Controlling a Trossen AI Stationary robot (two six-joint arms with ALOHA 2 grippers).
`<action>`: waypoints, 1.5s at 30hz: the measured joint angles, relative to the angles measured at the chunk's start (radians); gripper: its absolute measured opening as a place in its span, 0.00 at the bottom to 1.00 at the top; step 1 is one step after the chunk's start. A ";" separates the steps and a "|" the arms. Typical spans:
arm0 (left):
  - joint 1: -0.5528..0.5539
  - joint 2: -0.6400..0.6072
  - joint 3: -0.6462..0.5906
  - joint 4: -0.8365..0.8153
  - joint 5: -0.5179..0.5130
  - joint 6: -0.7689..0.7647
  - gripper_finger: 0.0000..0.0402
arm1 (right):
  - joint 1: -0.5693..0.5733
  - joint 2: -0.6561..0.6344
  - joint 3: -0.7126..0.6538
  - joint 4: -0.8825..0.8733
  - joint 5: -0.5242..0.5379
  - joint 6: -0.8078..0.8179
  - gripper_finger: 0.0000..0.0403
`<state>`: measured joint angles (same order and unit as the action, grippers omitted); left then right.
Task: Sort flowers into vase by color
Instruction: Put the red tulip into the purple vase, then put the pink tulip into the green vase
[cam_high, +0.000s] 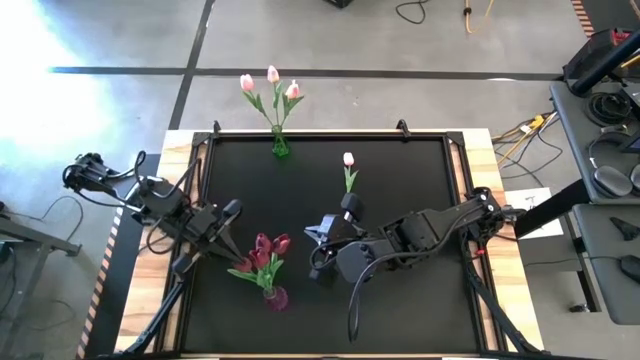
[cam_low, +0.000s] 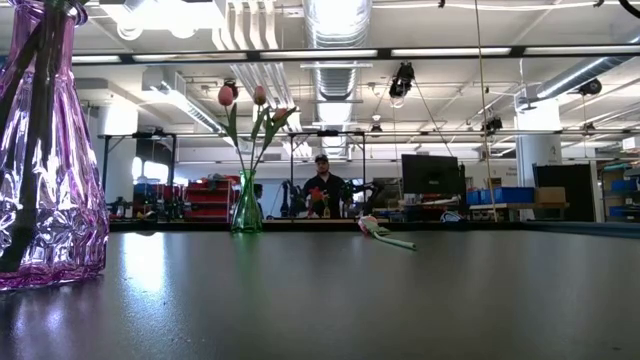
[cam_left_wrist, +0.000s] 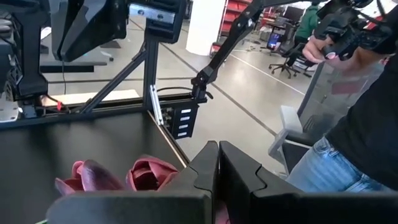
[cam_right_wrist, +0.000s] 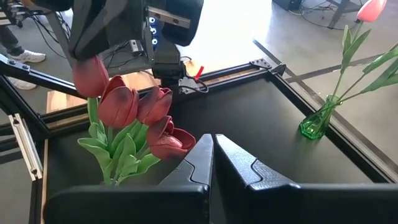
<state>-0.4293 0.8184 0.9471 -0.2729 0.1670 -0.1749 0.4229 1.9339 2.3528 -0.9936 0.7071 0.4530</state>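
Closest to us in the low view stands the purple vase (cam_low: 45, 160), at the near left of the black tabletop (cam_high: 400, 170); from above we see it holding the dark red tulips (cam_high: 268, 250), bunched together with their leaves spreading toward the left arm.

Starting at the left claw (cam_high: 232, 212), we find its two fingers pressed together with nothing between them. It hangs just beside the red heads, on their left side in the high view, and its own wrist view shows the red blooms right under the fingertips (cam_left_wrist: 214, 165).

We see the right claw (cam_high: 318, 238) drawn shut as well, gripping nothing. It sits on the other side of the same bunch, near the middle of the tabletop, and its wrist view looks past the closed fingers (cam_right_wrist: 211, 158) at the red tulips and, farther off, the green vase (cam_right_wrist: 317, 124).

Moving outward, one pale pink tulip (cam_high: 348, 170) lies flat on the tabletop beyond the right claw, apart from both vases. At the far edge, the green vase carries three pale pink tulips (cam_high: 272, 85), their stems fanning apart.

Beyond the tabletop, we make out a person (cam_low: 322, 185) in the room behind, and another person's jeans and dark top (cam_left_wrist: 354, 137) show beside the left arm.
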 joint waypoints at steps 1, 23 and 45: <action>0.000 0.000 -0.002 0.000 -0.001 0.000 0.00 | 0.000 0.000 0.000 0.000 0.000 0.000 0.02; 0.014 -0.260 0.086 -0.183 -0.197 0.006 0.00 | -0.164 -0.012 -0.044 -0.331 -0.162 0.217 0.02; 0.069 -0.446 -0.214 -0.141 -0.790 -0.079 0.00 | -0.649 -0.379 -1.126 0.590 -0.766 0.193 0.02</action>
<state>-0.3598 0.3725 0.7326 -0.4136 -0.6228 -0.2535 -0.2257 1.5549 1.2268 -0.4031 -0.0588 0.6455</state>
